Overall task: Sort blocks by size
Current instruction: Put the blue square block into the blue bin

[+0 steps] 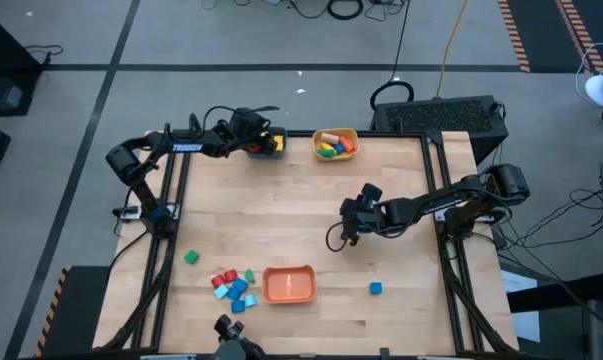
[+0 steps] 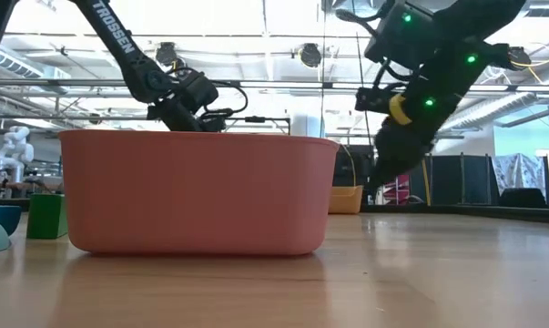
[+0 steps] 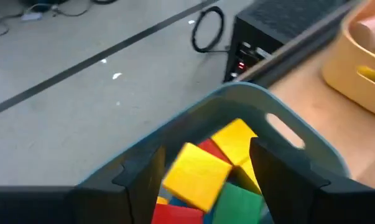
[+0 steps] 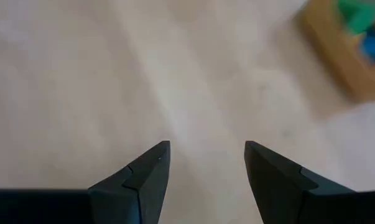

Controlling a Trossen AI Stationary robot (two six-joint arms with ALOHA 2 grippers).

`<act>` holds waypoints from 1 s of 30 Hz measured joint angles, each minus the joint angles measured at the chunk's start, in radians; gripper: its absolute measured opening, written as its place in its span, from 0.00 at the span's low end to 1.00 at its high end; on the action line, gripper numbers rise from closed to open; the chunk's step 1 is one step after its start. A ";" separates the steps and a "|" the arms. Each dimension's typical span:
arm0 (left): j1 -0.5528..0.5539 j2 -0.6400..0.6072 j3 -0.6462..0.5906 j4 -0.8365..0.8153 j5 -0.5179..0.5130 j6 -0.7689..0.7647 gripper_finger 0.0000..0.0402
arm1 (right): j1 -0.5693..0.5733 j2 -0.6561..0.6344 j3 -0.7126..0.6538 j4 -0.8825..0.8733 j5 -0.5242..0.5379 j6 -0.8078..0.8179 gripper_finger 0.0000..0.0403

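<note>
The left gripper (image 1: 266, 142) is held over the teal bowl (image 3: 311, 140) at the far edge of the table (image 1: 401, 240), just beside the yellow bowl (image 1: 335, 145). Its fingers (image 3: 147, 180) are seen spread apart in the left wrist view, and a yellow block (image 3: 196, 174) lies between them without being pressed by either finger, on top of other yellow, red and green blocks (image 3: 237, 202) that fill this bowl. The yellow bowl is also filled with several coloured blocks (image 1: 331, 146). The right gripper (image 1: 349, 232) is held above a bare part of the table near its middle, pointing down, and its fingers (image 4: 143, 177) are parted with nothing between them. At the near edge of the table the orange bowl (image 1: 288, 284) is placed, and it looks empty from above. To the left of it a small group of red and light blue blocks (image 1: 232, 286) is gathered, and a single green block (image 1: 191, 257) is found a little apart from the group. One blue block (image 1: 376, 288) is lying alone to the right of the orange bowl.
</note>
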State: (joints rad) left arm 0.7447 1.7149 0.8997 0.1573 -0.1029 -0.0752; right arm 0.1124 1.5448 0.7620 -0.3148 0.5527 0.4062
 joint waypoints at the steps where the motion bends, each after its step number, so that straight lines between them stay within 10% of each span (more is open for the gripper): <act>1: -0.004 0.000 0.000 -0.001 0.017 0.011 0.59 | 0.004 0.000 0.000 -0.011 -0.029 0.005 0.48; 30: -0.487 -0.024 0.000 0.144 0.108 0.087 0.60 | 0.323 0.000 0.187 -0.317 -0.466 0.157 0.48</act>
State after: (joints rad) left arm 0.2577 1.6905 0.9001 0.3009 0.0051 0.0118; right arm 0.4355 1.5448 0.9486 -0.6320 0.0862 0.5637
